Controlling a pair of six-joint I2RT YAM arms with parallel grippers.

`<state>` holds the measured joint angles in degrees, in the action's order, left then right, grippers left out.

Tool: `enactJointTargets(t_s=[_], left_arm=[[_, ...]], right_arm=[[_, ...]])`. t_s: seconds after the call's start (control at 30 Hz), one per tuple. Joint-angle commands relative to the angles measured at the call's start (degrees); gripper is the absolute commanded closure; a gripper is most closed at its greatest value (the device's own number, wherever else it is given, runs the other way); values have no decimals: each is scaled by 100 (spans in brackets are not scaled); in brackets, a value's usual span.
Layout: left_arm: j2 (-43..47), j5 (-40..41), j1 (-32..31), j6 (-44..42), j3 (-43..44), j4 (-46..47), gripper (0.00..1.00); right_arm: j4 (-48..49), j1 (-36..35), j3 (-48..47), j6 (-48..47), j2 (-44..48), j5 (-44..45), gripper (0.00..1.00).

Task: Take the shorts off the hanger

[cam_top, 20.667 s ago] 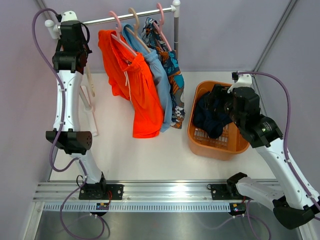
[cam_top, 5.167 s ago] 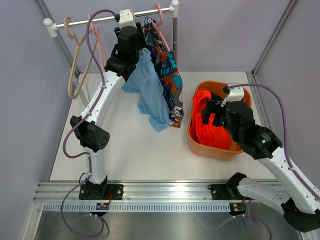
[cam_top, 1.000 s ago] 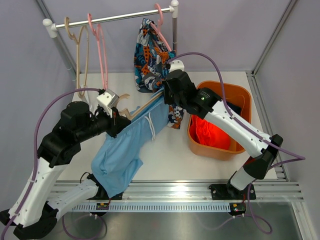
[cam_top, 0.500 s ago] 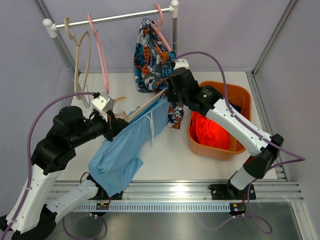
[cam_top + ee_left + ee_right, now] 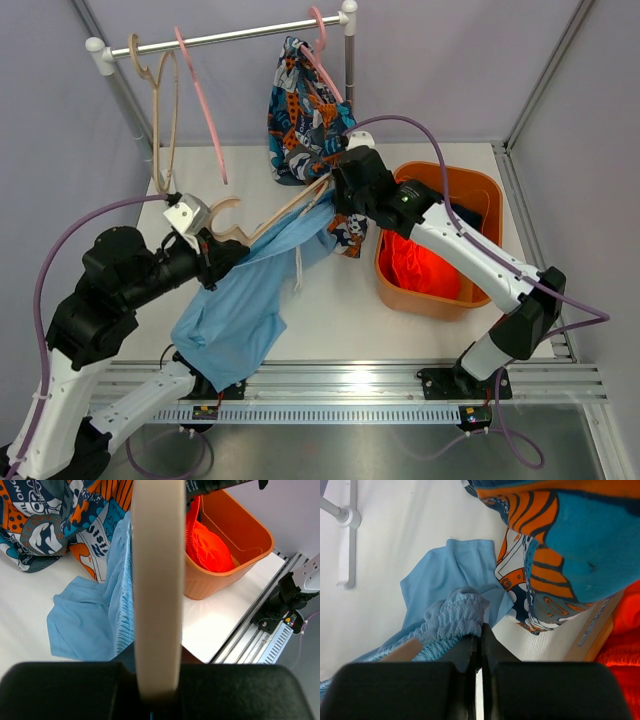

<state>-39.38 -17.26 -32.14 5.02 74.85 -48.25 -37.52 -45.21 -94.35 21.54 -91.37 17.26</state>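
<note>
The light blue shorts (image 5: pixel 238 305) hang from a beige wooden hanger (image 5: pixel 285 210) and trail down onto the table. My left gripper (image 5: pixel 213 252) is shut on that hanger (image 5: pixel 156 580) near its hook. My right gripper (image 5: pixel 335 195) is shut on the shorts' bunched waistband (image 5: pixel 455 615) at the hanger's far end. The multicolour print shorts (image 5: pixel 303 105) hang from a pink hanger on the rail, right beside my right gripper (image 5: pixel 481 635). Orange-red shorts (image 5: pixel 415 265) lie in the orange basket (image 5: pixel 458 180), with a dark navy pair (image 5: pixel 478 216) showing behind them.
Two empty hangers, one beige (image 5: pixel 160 110) and one pink (image 5: pixel 203 100), hang at the left of the rail (image 5: pixel 240 35). The rack's post (image 5: pixel 350 60) stands behind my right arm. The metal base rail (image 5: pixel 330 385) runs along the near edge.
My left arm has drawn the hanger to the left and toward the near edge. The right gripper has kept hold of the waistband near the same spot. The empty pink hanger has swung.
</note>
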Motion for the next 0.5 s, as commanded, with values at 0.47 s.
enactJointTargets(t_s=[0.47], left_arm=[[299, 951, -38, 1484, -1174, 2794, 100]], right_arm=[[614, -1419, 224, -123, 691, 77, 100]])
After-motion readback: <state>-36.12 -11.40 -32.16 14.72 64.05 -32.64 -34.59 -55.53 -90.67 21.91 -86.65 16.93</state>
